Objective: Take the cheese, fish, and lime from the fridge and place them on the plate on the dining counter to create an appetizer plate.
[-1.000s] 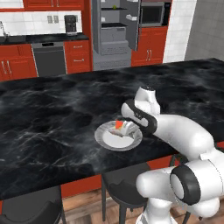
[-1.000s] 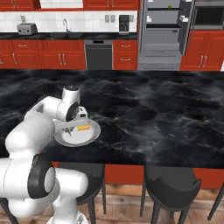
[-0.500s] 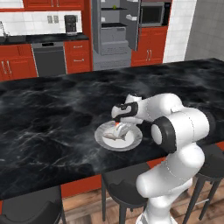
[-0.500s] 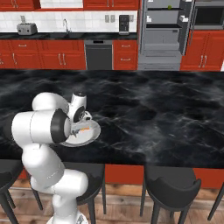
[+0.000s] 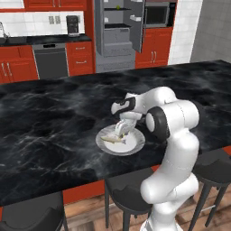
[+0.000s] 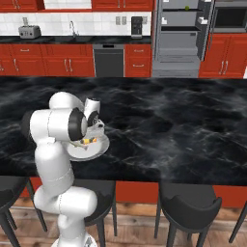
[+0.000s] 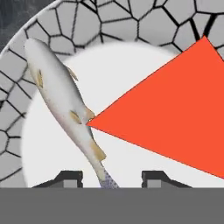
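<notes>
Hand view: fish (image 7: 65, 105) lies on plate (image 7: 131, 61) touching tip of cheese (image 7: 175, 113), tail between parted jaws, which grip nothing. Gripper (image 5: 121, 131) low over plate (image 5: 135, 145) near front edge of surface (image 5: 54, 117). Judged step: fish release, two of three items delivered. Next: lift clear, return to fridge (image 6: 181, 34) across kitchen for lime (image 6: 186, 7) on top shelf. Stools (image 6: 185, 205) below front edge; surface lies between robot and fridge.
</notes>
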{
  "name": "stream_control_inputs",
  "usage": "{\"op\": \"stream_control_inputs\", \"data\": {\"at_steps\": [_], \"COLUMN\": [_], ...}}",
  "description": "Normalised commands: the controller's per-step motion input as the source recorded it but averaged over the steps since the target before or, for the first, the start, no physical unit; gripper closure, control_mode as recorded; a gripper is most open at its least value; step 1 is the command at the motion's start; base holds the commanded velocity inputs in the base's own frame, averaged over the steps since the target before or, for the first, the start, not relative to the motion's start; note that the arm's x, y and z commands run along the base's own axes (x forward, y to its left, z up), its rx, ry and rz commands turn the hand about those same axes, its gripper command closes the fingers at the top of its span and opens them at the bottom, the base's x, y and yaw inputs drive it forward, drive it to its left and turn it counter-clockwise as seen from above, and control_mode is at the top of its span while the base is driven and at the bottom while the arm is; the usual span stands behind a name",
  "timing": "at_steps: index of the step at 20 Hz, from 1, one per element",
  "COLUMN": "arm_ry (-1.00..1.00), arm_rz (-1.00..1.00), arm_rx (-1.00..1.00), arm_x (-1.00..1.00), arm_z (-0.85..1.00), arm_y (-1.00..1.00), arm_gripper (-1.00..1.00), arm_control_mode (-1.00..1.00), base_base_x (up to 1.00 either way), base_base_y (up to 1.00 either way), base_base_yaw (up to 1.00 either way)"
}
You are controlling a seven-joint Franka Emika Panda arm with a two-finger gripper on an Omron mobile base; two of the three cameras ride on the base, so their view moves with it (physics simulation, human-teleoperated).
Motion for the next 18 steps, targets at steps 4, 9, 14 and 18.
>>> {"op": "stream_control_inputs", "data": {"at_steps": [4, 9, 14, 18], "arm_ry": [-0.02, -0.14, -0.21, -0.19], "arm_rz": [0.00, 0.00, -0.04, -0.07], "arm_rx": [0.00, 0.00, 0.00, 0.00], "arm_x": [-0.86, -1.00, -1.00, -1.00], "arm_z": [0.76, 0.65, 0.51, 0.54], "arm_y": [-0.06, -0.23, -0.26, -0.10], "arm_gripper": [-1.00, -1.00, -1.00, -1.00], "arm_control_mode": [-1.00, -1.00, -1.00, -1.00], "base_base_x": [0.00, 0.00, 0.00, 0.00], "base_base_y": [0.00, 0.00, 0.00, 0.00], "base_base_yaw": [0.00, 0.00, 0.00, 0.00]}}
